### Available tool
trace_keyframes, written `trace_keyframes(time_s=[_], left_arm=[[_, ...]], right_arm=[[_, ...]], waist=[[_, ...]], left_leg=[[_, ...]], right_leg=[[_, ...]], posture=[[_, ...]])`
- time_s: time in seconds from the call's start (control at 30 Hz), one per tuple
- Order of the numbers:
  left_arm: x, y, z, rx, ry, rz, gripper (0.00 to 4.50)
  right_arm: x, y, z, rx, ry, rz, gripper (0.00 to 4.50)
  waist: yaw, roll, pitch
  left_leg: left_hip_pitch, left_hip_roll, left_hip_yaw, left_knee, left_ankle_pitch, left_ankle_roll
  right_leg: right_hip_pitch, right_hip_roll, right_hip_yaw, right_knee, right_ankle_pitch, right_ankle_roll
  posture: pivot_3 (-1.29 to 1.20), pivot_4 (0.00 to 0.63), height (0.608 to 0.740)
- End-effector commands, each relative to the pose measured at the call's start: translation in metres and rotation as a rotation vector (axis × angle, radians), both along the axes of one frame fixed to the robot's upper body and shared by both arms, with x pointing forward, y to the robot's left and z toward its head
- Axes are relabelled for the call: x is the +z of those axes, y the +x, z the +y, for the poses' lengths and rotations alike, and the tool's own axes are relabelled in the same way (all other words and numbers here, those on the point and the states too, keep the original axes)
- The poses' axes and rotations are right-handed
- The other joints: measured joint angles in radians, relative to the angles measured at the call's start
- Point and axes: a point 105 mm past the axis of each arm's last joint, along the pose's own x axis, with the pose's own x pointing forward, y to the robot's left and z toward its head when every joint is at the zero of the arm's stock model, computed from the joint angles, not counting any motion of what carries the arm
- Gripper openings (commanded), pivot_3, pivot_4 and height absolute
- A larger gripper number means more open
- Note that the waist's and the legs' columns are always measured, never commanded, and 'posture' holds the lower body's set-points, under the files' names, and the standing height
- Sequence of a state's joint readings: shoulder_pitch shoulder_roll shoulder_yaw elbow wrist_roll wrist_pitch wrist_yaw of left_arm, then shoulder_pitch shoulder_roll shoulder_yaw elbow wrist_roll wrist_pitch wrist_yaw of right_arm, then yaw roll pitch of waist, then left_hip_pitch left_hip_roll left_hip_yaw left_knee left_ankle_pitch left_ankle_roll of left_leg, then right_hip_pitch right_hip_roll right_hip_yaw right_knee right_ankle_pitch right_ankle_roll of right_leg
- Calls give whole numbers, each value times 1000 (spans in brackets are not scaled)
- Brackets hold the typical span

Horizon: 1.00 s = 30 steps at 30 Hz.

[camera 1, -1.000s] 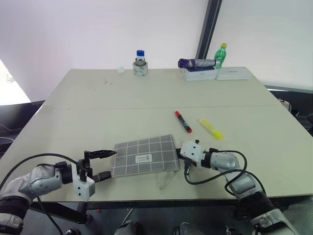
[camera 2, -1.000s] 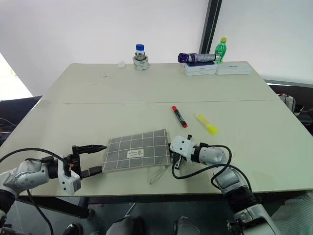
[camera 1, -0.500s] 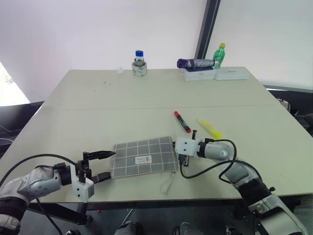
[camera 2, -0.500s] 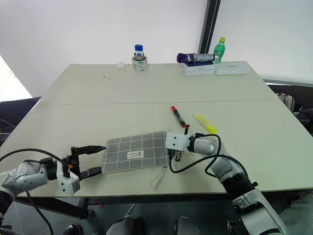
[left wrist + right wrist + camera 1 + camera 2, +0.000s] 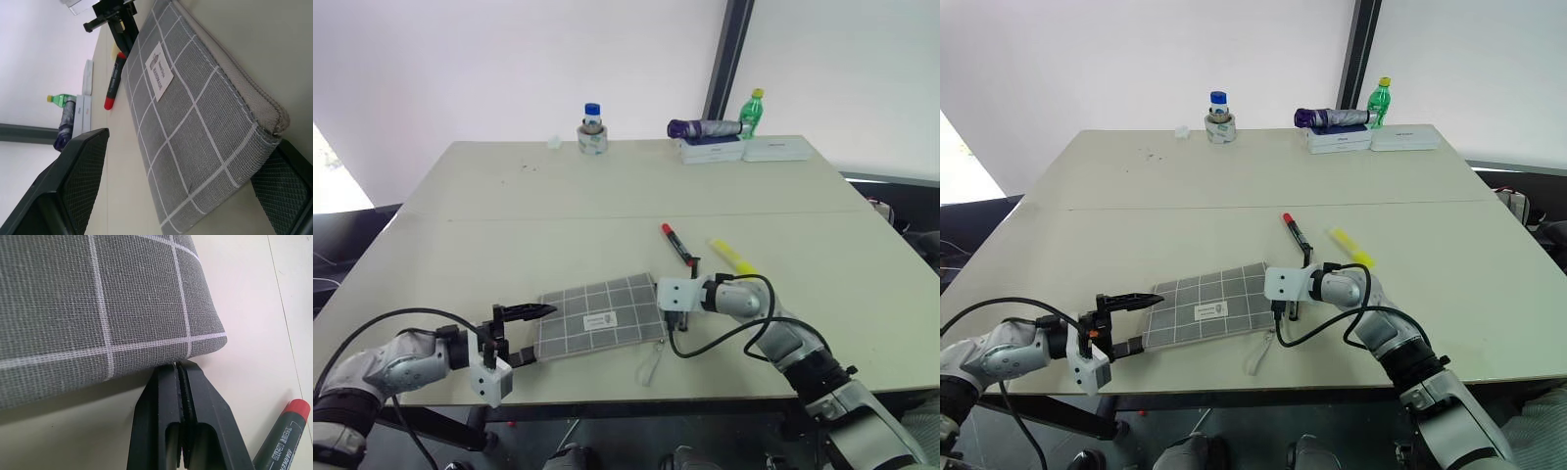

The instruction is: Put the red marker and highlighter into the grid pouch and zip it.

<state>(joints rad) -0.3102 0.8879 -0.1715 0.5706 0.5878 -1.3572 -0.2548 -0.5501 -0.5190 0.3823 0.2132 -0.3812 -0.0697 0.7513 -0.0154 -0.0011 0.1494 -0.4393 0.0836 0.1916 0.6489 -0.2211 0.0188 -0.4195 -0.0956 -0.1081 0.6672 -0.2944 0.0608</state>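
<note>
Right gripper (image 5: pixel 180 366) was fully closed, tips at the grid pouch (image 5: pixel 602 312) right end, holding nothing visible. Left gripper (image 5: pixel 521 333) was wide open at the pouch's left end, one finger on each side of the corner, not clamped. Pouch lay flat near the table (image 5: pixel 558 196) front edge. Red marker (image 5: pixel 679 244) and highlighter (image 5: pixel 734 258) lay just beyond the pouch's right end, side by side, outside it

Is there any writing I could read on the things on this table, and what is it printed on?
"HANDMADE": on the white label of the grid pouch; the smaller print around it is too small to read.
White print on the red marker: cut off and blurred, cannot read it for sure.
Bottles and boxes at the far edge: too small to read.
</note>
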Motion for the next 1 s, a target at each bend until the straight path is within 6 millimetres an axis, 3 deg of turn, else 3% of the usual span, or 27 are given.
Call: trace_keyframes(time_s=[0.03, 0.17, 0.37, 0.57, 0.67, 0.8, 0.9, 1.0], left_arm=[[-19, -11, -7, -48, 47, 71, 4454], [-21, -13, -9, -56, 42, 102, 3129], [-18, -15, -10, -60, 29, 97, 50], [-14, -15, -5, -28, 3, 99, 50], [-8, -12, 0, 13, -38, 90, 0], [6, -6, 13, 112, -116, 68, 0], [17, 5, 29, 250, -236, 63, 0], [25, 9, 30, 298, -318, 69, 0]], right_arm=[[-9, -1, 0, -11, -7, 34, 89], [-8, 0, 0, -11, -4, 33, 0], [-7, 0, 0, -22, 17, 36, 0], [5, 0, -13, -84, 159, 122, 0], [17, -3, -20, -96, 262, 177, 864], [41, -1, -38, -167, 441, 173, 2916], [62, -15, -56, -210, 746, 309, 4460], [62, -29, -55, -219, 823, 404, 4460]], waist=[[0, 0, 0], [-1, 0, 0], [-2, 2, -1], [-2, 2, -1], [-2, 2, -1], [-5, 2, -1], [-3, 2, -1], [-2, 1, -1]], left_leg=[[0, 0, 0, 0, 0, 0], [0, 0, 0, 0, 0, 0], [1, 0, 0, 0, 0, 0], [2, 0, 0, 0, -1, 1], [2, 0, 0, 0, -1, 1], [2, 0, 0, -1, -2, 3], [2, 1, -1, -2, -2, 3], [1, 1, -3, -1, -2, 4]], right_leg=[[1, 0, 0, 0, 0, 0], [3, 0, 0, 0, 0, 0], [4, 0, 0, 0, 0, 0], [5, 0, 0, 0, 0, 0], [5, 0, 1, 0, 0, 0], [5, 0, 1, 0, 0, 0], [4, 0, 1, 0, 0, 0], [5, 0, 0, 0, 0, 0]], posture=[[0, 150, 740], [0, 150, 740], [0, 150, 740], [0, 150, 740], [0, 150, 740], [0, 150, 740], [0, 150, 740], [0, 150, 740]])
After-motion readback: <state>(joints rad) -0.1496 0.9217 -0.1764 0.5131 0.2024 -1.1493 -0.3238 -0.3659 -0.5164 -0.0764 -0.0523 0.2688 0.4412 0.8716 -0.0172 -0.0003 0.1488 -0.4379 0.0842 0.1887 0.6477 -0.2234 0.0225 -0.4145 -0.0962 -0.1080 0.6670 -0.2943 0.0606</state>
